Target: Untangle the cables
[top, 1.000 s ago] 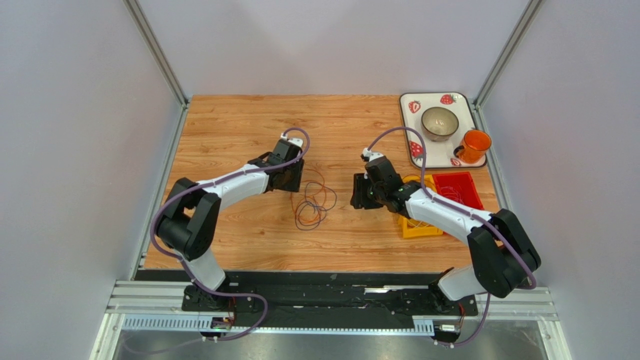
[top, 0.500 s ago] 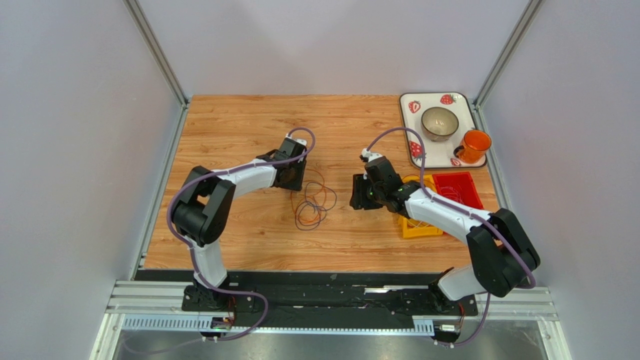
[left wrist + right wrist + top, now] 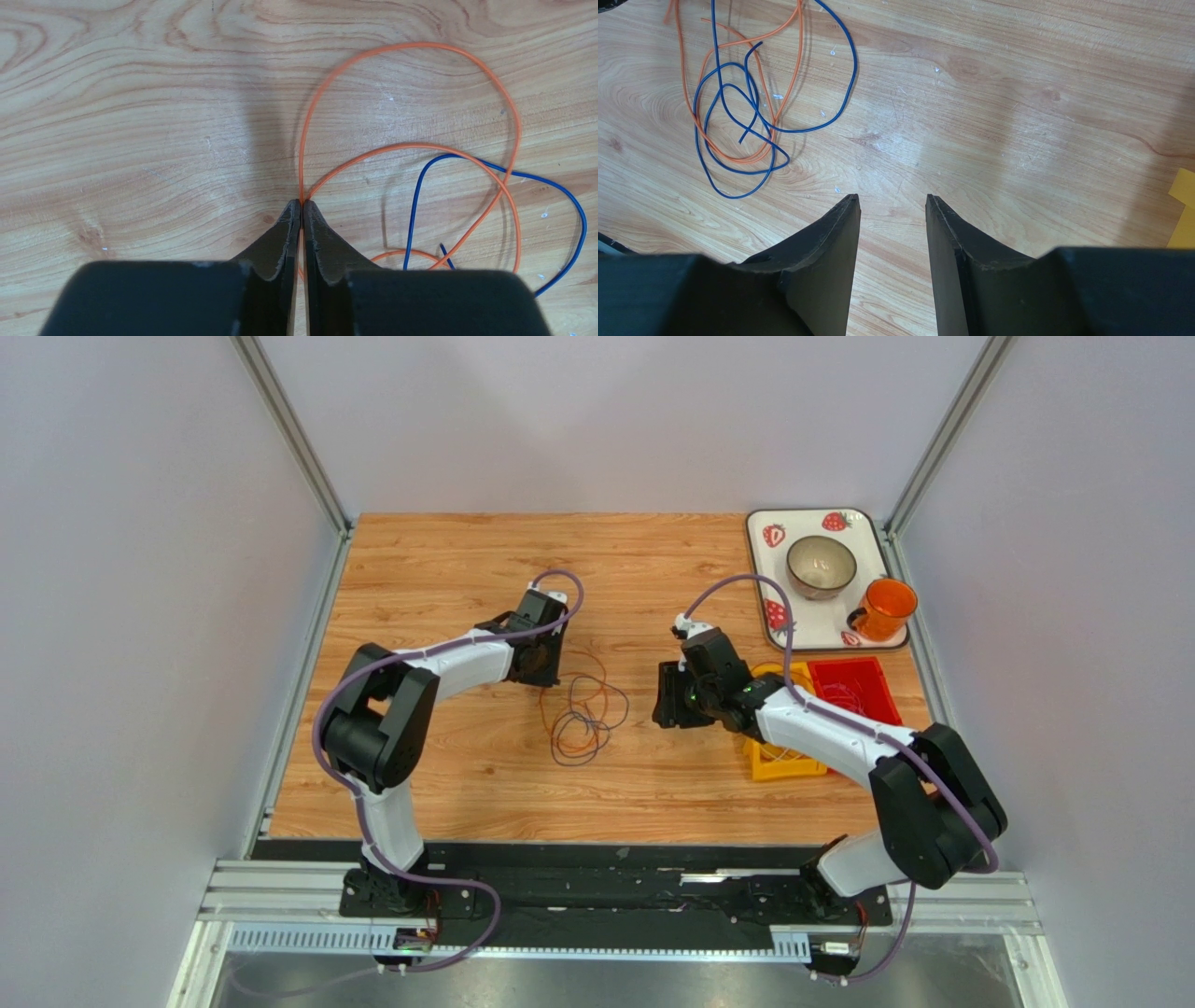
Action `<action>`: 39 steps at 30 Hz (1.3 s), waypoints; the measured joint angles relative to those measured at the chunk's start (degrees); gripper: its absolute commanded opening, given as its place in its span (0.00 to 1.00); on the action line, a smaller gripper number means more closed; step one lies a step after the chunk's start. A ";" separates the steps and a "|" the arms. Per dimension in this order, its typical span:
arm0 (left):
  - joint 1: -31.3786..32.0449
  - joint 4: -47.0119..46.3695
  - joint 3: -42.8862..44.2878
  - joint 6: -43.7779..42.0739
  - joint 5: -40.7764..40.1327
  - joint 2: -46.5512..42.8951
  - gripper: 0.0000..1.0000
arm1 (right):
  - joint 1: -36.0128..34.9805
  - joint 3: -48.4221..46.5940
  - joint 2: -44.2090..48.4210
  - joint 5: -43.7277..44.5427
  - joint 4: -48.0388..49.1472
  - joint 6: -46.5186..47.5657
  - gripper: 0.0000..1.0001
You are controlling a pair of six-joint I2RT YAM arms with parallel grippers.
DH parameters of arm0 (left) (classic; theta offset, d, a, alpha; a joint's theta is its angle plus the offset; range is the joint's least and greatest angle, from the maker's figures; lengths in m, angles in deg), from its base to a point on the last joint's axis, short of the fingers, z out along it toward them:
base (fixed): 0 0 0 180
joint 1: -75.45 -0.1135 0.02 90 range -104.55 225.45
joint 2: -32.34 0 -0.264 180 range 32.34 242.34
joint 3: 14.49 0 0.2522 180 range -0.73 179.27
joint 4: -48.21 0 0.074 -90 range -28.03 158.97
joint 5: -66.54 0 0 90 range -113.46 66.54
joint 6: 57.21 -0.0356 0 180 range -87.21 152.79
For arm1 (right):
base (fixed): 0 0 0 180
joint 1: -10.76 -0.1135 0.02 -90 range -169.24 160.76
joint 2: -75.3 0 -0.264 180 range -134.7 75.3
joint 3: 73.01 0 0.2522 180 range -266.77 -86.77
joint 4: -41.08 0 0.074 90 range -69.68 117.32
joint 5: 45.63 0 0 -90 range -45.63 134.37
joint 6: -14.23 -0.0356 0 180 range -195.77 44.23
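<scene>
The cables (image 3: 582,709) lie as a loose tangle of thin orange and dark blue loops in the middle of the wooden table (image 3: 449,560). My left gripper (image 3: 547,678) is at the tangle's upper left edge. In the left wrist view it (image 3: 303,204) is shut on the orange cable (image 3: 414,46), pinched at the fingertips, with the blue cable (image 3: 415,203) to the right. My right gripper (image 3: 668,711) is to the right of the tangle, apart from it. In the right wrist view it (image 3: 892,201) is open and empty above bare wood, with the blue cable (image 3: 854,61) and orange cable (image 3: 799,35) at the upper left.
A white strawberry tray (image 3: 762,525) at the back right holds a bowl (image 3: 821,564) and an orange cup (image 3: 885,606). A red bin (image 3: 859,686) and a yellow bin (image 3: 780,760) sit under my right arm; the yellow bin's edge shows in the right wrist view (image 3: 1184,210).
My left arm has swung its elbow up and in, and the left gripper has shifted slightly toward the back, still at the orange cable. The right arm has barely moved.
</scene>
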 measured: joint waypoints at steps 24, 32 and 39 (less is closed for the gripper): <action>0.63 9.40 5.81 1.99 0.44 -22.21 0.00 | 0.87 0.44 0.26 -1.44 1.55 0.00 0.42; 4.87 11.06 9.01 1.57 0.72 -34.36 0.00 | 0.96 4.31 5.05 -2.12 4.26 0.11 0.47; 8.81 7.74 15.50 -1.20 6.54 -41.99 0.00 | 0.96 7.19 9.60 -3.06 6.86 0.22 0.48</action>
